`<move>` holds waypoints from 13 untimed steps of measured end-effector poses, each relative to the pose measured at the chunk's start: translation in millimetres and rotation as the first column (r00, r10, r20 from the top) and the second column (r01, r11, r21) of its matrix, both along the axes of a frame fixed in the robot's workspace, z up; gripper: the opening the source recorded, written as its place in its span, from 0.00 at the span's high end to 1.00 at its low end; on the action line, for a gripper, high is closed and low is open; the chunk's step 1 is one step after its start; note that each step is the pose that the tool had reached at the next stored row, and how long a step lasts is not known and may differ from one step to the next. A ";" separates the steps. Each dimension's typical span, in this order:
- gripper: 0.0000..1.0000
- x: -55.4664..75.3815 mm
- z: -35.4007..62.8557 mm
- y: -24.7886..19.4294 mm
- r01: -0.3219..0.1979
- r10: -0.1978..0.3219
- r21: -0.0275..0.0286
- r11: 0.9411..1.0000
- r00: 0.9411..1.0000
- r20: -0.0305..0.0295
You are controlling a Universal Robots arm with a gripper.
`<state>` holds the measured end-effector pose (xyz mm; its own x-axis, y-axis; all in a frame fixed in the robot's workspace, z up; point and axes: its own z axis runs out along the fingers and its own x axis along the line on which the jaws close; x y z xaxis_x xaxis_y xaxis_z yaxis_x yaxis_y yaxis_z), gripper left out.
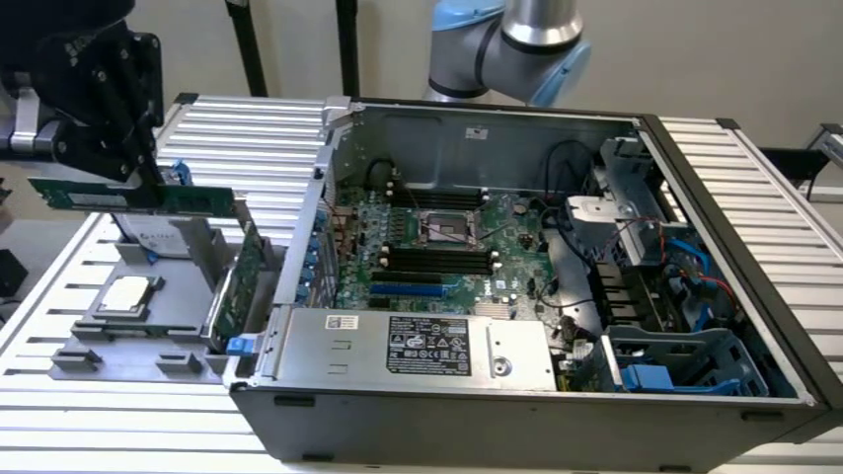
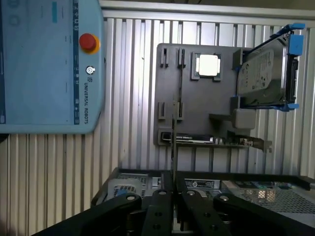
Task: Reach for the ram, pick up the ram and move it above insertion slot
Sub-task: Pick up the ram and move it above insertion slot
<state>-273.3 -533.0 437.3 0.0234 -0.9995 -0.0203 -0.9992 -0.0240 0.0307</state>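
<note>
Your gripper [image 1: 132,168] hangs at the far left of the exterior view, above the grey holder tray [image 1: 79,351] that sits on the ribbed table [image 1: 395,454] to the left of the open computer case [image 1: 527,415]. Its fingers are clamped on the ram [image 1: 125,197], which you can see as a long green stick held level and clear of the tray, with its right end reaching toward the case's left wall. In the wrist view the ram [image 2: 173,147] appears edge-on as a thin line running out from between the closed black fingers [image 2: 158,216].

The slot [image 1: 432,259] you are after lies inside the case on the motherboard, one of several parallel black sockets just near of the square silver CPU socket [image 1: 448,227]. The ram is well apart from it, outside the case and to the left.

On the tray below the gripper you can see a loose silver CPU [image 1: 122,294] lying flat, and a green expansion card [image 1: 235,286] standing on edge at the tray's right side, next to the case. The wrist view also takes in a hard drive [image 2: 261,73] in a blue-tabbed bracket and a teach pendant [image 2: 49,64] with a red button lying on the table.
</note>
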 end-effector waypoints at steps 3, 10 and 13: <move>0.86 13.9 3.5 0.0 0.000 0.000 0.000 1.000 1.000 -0.001; 0.86 45.8 6.0 0.0 0.000 0.000 0.000 1.000 1.000 -0.002; 0.86 59.4 6.3 0.0 0.000 0.000 0.000 1.000 1.000 -0.002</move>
<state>-213.9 -533.0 443.6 0.0234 -0.9995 -0.0204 -0.9992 -0.0240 0.0328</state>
